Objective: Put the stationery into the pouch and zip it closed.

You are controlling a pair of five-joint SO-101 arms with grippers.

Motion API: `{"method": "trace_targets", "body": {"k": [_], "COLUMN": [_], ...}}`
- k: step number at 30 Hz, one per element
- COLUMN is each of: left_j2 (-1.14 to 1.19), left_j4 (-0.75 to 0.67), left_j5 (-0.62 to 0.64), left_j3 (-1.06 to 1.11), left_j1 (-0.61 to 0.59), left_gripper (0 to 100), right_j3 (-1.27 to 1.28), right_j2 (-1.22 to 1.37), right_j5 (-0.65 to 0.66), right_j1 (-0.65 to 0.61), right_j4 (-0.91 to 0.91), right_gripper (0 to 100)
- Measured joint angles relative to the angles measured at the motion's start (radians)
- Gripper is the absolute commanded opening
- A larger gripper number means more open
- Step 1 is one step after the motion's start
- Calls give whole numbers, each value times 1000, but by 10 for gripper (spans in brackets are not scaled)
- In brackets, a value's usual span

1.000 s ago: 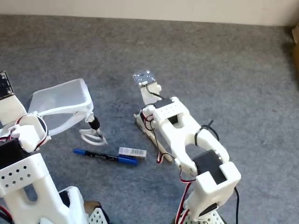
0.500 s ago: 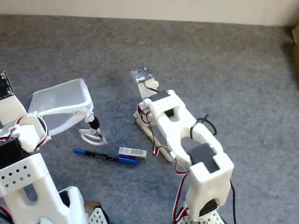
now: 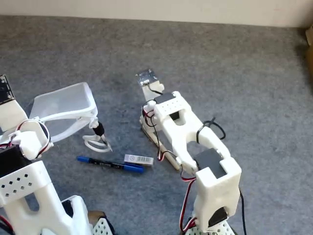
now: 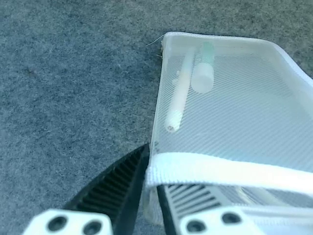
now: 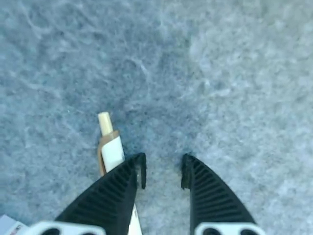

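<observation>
While my left end effector (image 4: 154, 171) is clenched on the rim of the pouch (image 4: 234, 107), holding it up with the mouth open, my right end effector (image 5: 162, 169) is released. Its jaws are apart and it hangs low over the grey tabletop (image 3: 244, 58).

The pouch already has a white pen (image 4: 180, 93) and a stubby tube (image 4: 203, 73) inside. Out on the tabletop there's a pale stick (image 5: 108, 142), plus a blue pen (image 3: 110, 165) and an eraser (image 3: 138, 159) lying just beside each other between my two arms.

What bugs me is that the stick sits just outside one jaw of the right end effector, not in the gap. If I squeeze now I reckon I'd pinch nothing, or that finger would shove the stick sideways.

The pen and eraser are close enough that going for one could knock the other away.

The left grip is only on the fabric edge too, so a clumsy poke while dropping something in might pull the rim loose or fold the mouth shut.
</observation>
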Motion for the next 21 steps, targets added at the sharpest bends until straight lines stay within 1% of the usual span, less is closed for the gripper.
{"method": "trace_targets", "body": {"k": [9,14,18,21], "left_j2": [0,0,0,0], "left_j4": [-5,-5,-5,-5], "left_j5": [0,0,0,0], "left_j3": [0,0,0,0], "left_j1": [0,0,11,11], "left_gripper": [7,7,7,7], "right_j3": [-2,3,32,74], "right_j2": [0,-54,-140,-150], "right_j5": [0,0,0,0], "right_j1": [-34,-38,-87,-127], "right_j4": [0,0,0,-2], "right_gripper": [116,116,116,116]}}
